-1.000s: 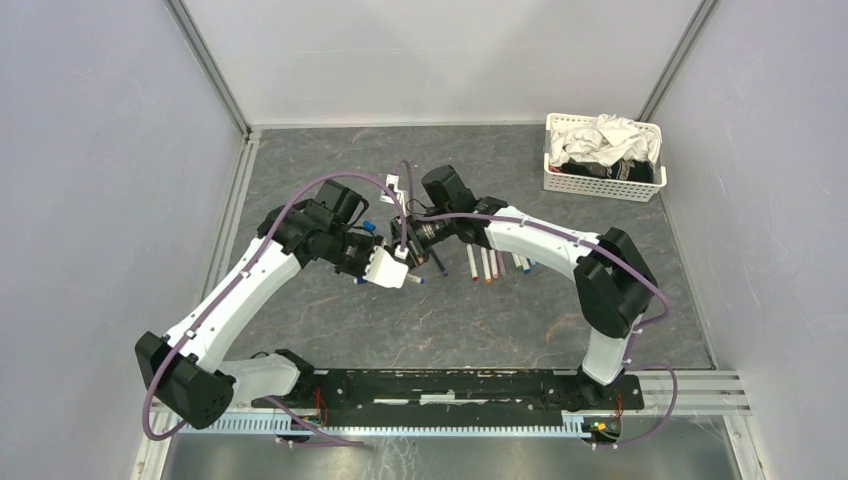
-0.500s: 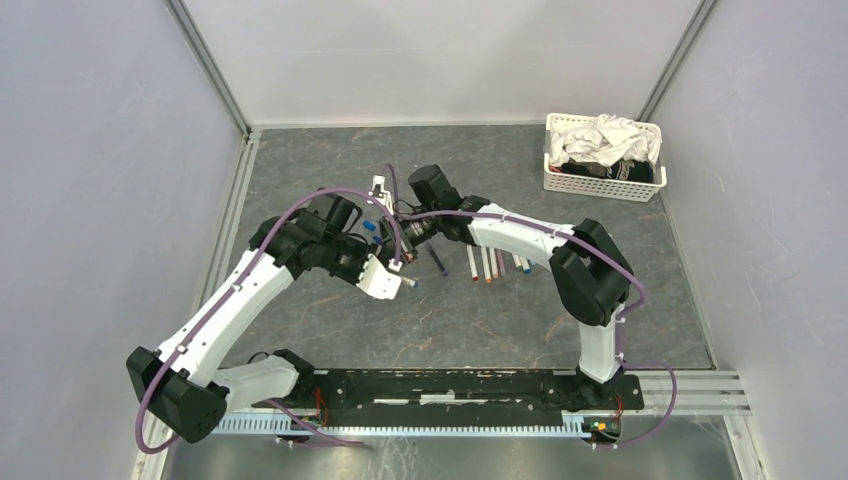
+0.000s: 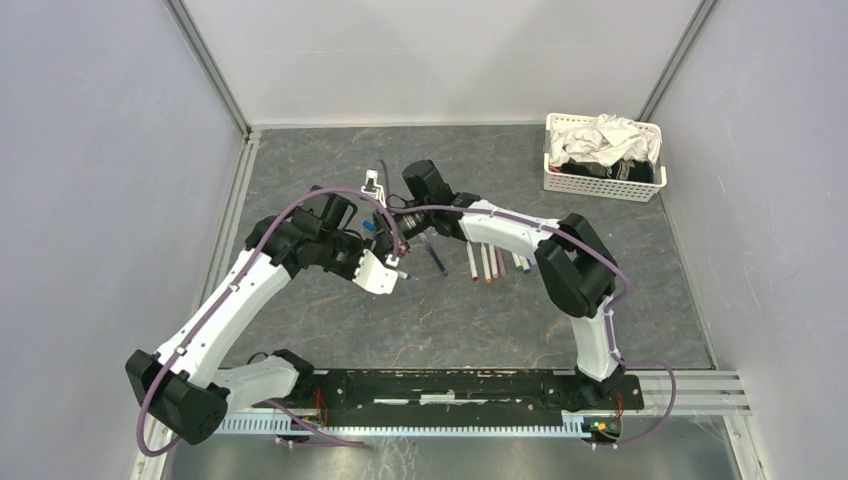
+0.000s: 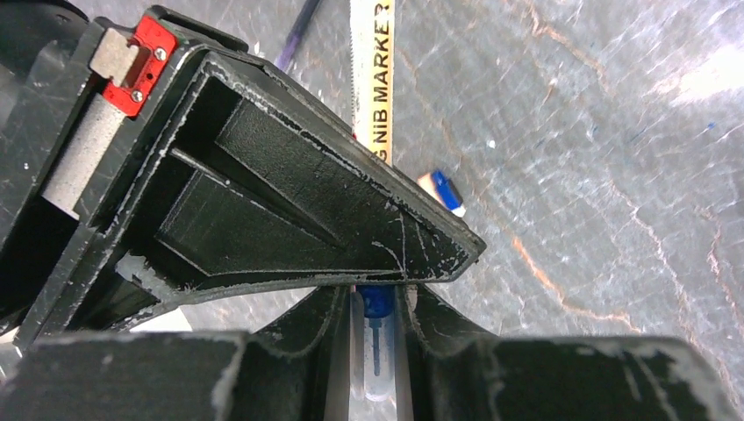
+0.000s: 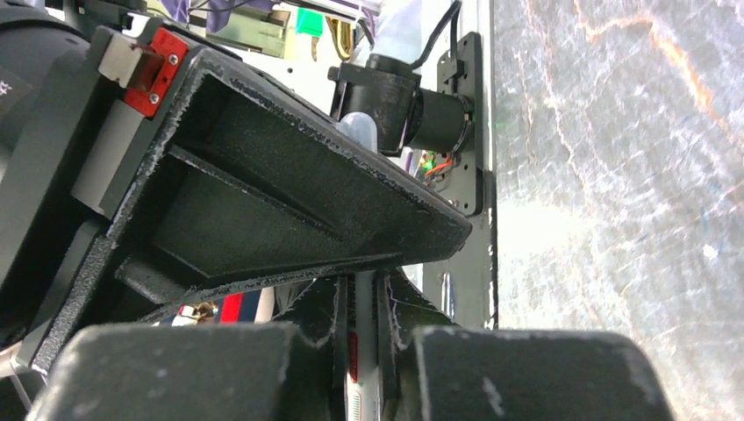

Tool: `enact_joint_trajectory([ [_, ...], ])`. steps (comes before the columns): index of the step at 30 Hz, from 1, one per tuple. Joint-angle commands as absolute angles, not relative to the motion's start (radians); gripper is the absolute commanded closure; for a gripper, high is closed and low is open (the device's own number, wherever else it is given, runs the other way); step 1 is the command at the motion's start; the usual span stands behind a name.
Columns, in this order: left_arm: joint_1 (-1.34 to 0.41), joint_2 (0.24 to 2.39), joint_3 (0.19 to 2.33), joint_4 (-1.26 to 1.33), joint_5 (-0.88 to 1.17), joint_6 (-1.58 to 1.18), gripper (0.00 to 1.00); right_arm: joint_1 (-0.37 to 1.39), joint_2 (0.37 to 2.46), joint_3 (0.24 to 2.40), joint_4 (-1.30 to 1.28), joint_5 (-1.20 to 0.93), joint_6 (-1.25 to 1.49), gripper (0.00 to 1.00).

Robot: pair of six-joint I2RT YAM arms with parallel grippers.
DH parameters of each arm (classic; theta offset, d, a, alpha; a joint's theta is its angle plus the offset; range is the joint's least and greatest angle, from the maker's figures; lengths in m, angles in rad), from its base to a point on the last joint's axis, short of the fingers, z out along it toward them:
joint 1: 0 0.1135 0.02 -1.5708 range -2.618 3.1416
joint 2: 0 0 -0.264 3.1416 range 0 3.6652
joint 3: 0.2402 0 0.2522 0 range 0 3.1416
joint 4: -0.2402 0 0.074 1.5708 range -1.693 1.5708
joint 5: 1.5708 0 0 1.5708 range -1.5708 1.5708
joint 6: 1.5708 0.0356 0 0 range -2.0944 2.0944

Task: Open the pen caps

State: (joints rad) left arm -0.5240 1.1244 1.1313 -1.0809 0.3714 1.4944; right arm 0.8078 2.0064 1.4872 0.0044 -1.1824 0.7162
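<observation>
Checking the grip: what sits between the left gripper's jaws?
A pen with a blue section, pinched in the left gripper; the left wrist view shows it.

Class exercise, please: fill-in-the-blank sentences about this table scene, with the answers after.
1. The basket of cloth stands at the table's far ___ corner.
2. The left gripper is shut on a pen with a ___ end.
3. The right gripper grips a pen with a ___ barrel.
Answers: right; blue; white.
</observation>
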Motion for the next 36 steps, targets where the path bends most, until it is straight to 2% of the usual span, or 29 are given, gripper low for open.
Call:
enact_joint_trajectory([
  [1,-0.558,1.134,1.168,-1.028,0.545,1.574,0.98,0.812,2.125,1.693,0.013,-1.009,0.671,1.00],
  [3,-0.554,1.167,1.183,-1.043,0.439,1.616,0.98,0.804,2.167,1.753,-0.212,-0.977,0.528,1.00],
  [4,-0.523,1.181,1.189,-1.051,0.354,1.634,0.98,0.796,2.152,1.718,-0.394,-0.954,0.408,1.00],
  [5,-0.400,1.195,1.207,-1.065,0.328,1.691,0.98,0.795,2.062,1.616,-0.541,-0.891,0.249,1.00],
  [6,-0.191,1.216,1.243,-1.108,0.374,1.811,0.98,0.805,1.900,1.300,-0.524,-0.839,0.186,1.00],
  [7,0.050,1.264,1.293,-1.160,0.438,1.976,0.98,0.800,1.658,0.907,-0.315,-0.836,0.274,1.00],
  [8,0.185,1.328,1.346,-1.242,0.457,2.106,0.98,0.751,1.475,0.659,-0.039,-0.834,0.469,1.00],
  [9,0.205,1.376,1.401,-1.359,0.462,2.166,0.98,0.724,1.415,0.538,0.135,-0.872,0.580,1.00],
  [10,0.144,1.369,1.409,-1.411,0.487,2.127,0.98,0.734,1.426,0.590,0.087,-0.902,0.552,1.00],
  [12,-0.077,1.244,1.273,-1.182,0.425,1.964,0.98,0.773,1.484,0.766,-0.186,-0.875,0.379,1.00],
  [15,-0.251,1.145,1.184,-1.132,0.378,1.882,0.98,0.766,1.474,0.784,-0.134,-0.900,0.422,1.00],
  [22,-0.368,1.142,1.239,-1.184,0.467,1.671,0.97,0.768,1.555,0.939,-0.115,-0.931,0.408,1.00],
  [23,-0.378,1.138,1.239,-1.185,0.486,1.645,0.86,0.768,1.564,0.959,-0.088,-0.938,0.427,1.00],
  [25,-0.403,1.128,1.229,-1.191,0.534,1.595,0.45,0.772,1.586,1.003,-0.052,-0.945,0.457,1.00],
  [26,-0.417,1.121,1.221,-1.183,0.557,1.564,0.32,0.777,1.602,1.028,-0.052,-0.948,0.460,1.00],
  [27,-0.435,1.118,1.213,-1.172,0.579,1.531,0.26,0.782,1.617,1.061,-0.057,-0.952,0.457,1.00],
  [31,-0.500,1.121,1.199,-1.151,0.631,1.439,0.17,0.797,1.687,1.180,-0.090,-0.957,0.449,1.00],
  [34,-0.536,1.130,1.188,-1.122,0.619,1.395,0.19,0.810,1.737,1.263,-0.123,-0.960,0.437,1.00],
  [36,-0.548,1.133,1.172,-1.100,0.597,1.392,0.24,0.816,1.762,1.305,-0.138,-0.964,0.433,1.00],
])
